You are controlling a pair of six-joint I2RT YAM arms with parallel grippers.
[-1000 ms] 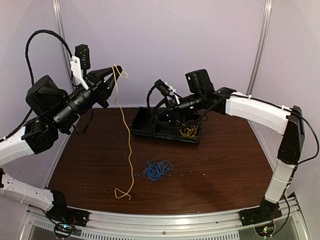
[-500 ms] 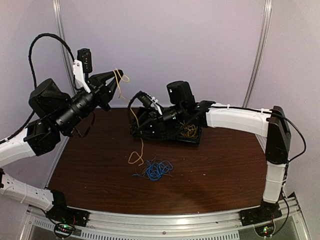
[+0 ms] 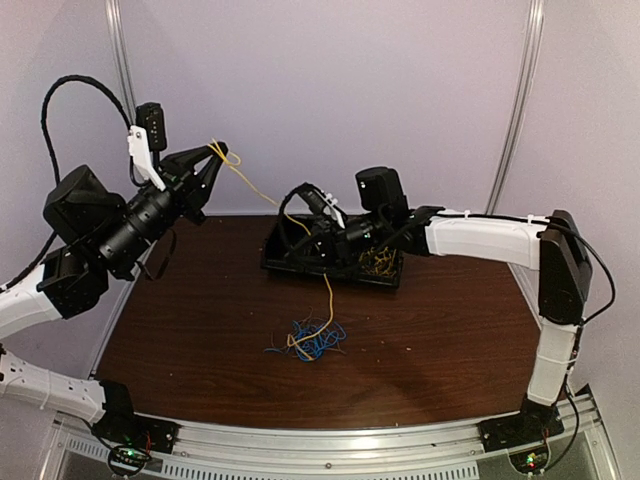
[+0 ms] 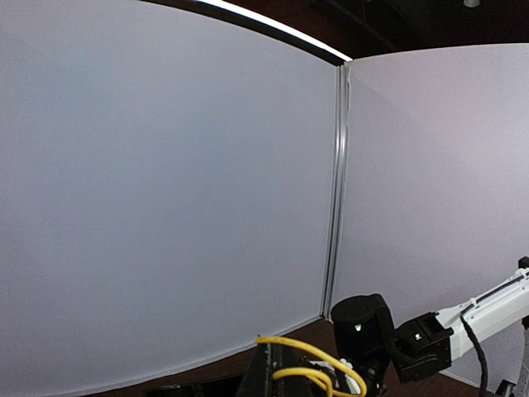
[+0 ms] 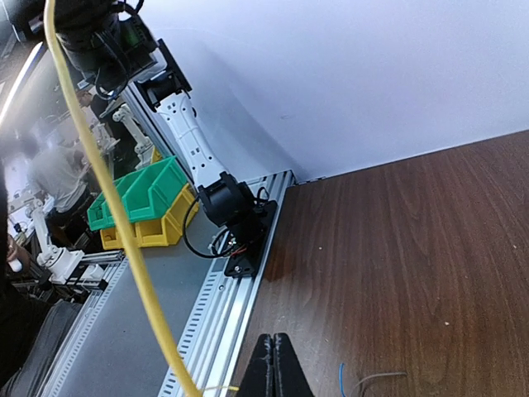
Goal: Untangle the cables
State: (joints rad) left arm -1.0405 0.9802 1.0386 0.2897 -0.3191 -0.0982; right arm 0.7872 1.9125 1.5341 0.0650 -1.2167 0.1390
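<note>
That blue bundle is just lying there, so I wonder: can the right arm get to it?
Probably yes: the blue bundle lies on the table just in front of the tray, where the right gripper hangs, fingers shut. Only the yellow cable dangles onto it.

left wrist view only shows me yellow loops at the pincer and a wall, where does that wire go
observer: From the left pincer, the thin yellow wire runs across to the right pincer.
operator: and past that
observer: It hangs down and reaches the tangle of blue wires on the brown wooden table.
operator: right pincer open
observer: Shut, in its own view. The wire passes beside its fingers; I can't tell if it's pinched.
</note>
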